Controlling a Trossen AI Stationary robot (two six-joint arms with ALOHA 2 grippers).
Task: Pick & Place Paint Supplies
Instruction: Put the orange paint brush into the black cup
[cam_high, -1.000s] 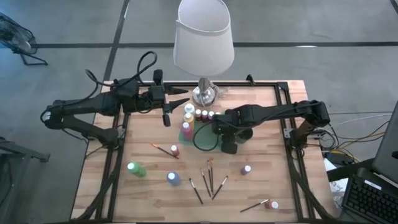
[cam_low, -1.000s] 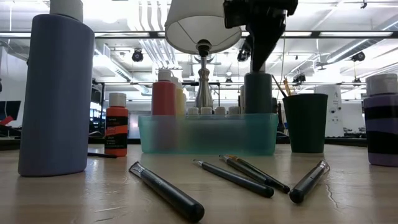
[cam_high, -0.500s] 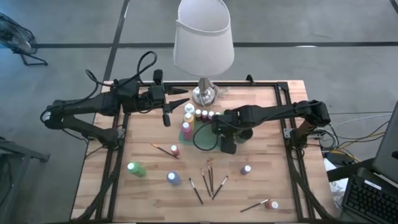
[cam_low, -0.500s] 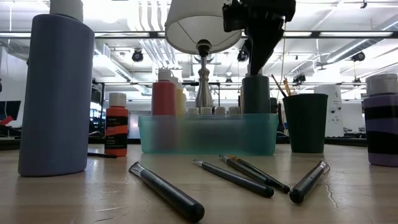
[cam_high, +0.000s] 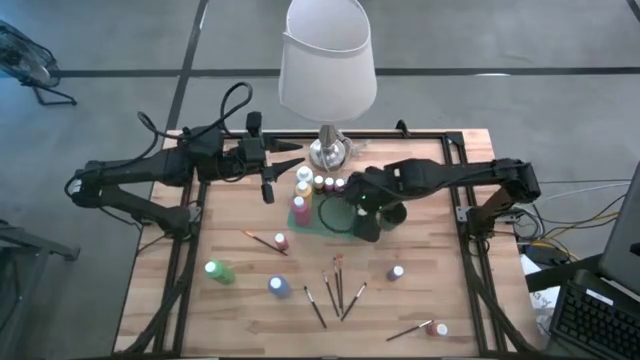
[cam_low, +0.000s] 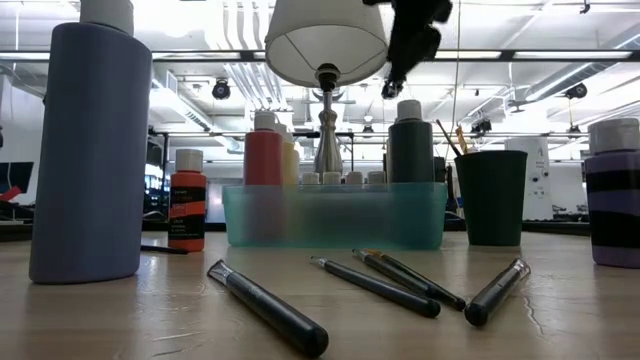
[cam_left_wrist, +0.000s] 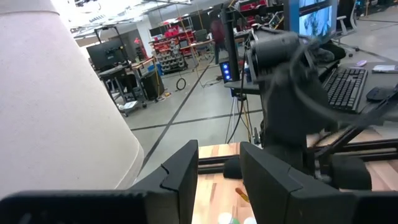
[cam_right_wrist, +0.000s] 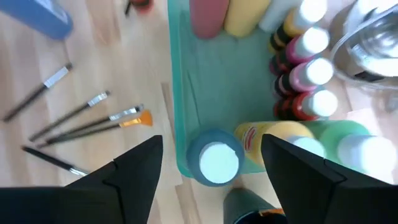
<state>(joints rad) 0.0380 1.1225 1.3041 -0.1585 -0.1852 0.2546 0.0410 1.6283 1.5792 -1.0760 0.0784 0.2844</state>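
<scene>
Paint bottles, ten in teal bin (cam_right_wrist: 186, 118) (five outside), right gripper (cam_right_wrist: 211, 163) open, empty, above.

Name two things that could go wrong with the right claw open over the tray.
The right claw hangs open above the blue-grey bottle, which stands at the rim of the teal tray: a finger could clip and tip it. The lamp base is close by: a wide swing might strike it.

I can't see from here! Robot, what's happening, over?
Right gripper open above teal bin. Dark bottle standing inside, released. Left gripper idle by lamp. Nothing in the way.
</scene>
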